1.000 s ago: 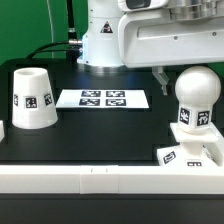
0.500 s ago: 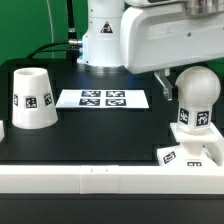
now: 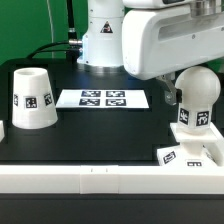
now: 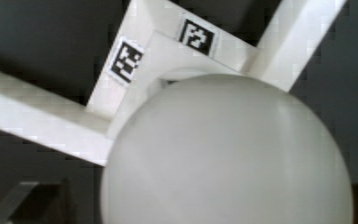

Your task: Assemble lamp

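Exterior view: bulb [image 3: 196, 95] upright on the base [image 3: 190, 152] at the bench's near corner on the exterior view's right, shade [image 3: 32, 97] by the opposite side edge. The gripper [image 3: 170, 93] is just beside the bulb, and its fingers are wide open. Wrist view: the bulb [image 4: 220, 150] looms large over the tagged base [image 4: 158, 50].

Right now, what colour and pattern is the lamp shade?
The shade is white with black-and-white square tags on its side; best in the exterior view.
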`<state>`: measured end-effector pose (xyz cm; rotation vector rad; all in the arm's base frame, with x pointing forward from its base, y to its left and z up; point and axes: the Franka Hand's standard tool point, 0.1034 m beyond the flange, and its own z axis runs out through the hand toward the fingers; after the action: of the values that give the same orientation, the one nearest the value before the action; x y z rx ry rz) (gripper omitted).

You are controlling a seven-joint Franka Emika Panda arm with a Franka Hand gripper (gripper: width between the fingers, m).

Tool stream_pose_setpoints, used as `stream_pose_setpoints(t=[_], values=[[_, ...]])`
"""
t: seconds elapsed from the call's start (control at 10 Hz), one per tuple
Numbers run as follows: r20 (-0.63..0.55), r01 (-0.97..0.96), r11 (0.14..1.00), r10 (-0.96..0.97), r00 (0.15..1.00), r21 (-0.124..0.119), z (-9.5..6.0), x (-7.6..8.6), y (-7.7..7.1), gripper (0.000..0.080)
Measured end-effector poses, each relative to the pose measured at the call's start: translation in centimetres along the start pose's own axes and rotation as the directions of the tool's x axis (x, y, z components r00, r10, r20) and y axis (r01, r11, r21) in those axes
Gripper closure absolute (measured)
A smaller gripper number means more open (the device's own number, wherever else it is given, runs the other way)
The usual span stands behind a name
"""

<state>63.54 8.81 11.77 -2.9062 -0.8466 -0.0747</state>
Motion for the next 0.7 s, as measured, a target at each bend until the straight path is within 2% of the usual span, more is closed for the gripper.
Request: stream_pose_setpoints(t=[0.1, 0.5, 0.7], values=[[0.006, 0.108, 0.994, -0.108, 0.994, -0.015, 0.19, -0.08, -0.12, 0.0101], [0.033, 0.398, 0.917, -0.397, 0.917, -0.014, 0.66, -0.60, -0.66, 0.0101], [0.039, 0.519, 0.854, -0.518, 0.855, -0.030, 0.94, -0.38, -1.09, 0.0101]])
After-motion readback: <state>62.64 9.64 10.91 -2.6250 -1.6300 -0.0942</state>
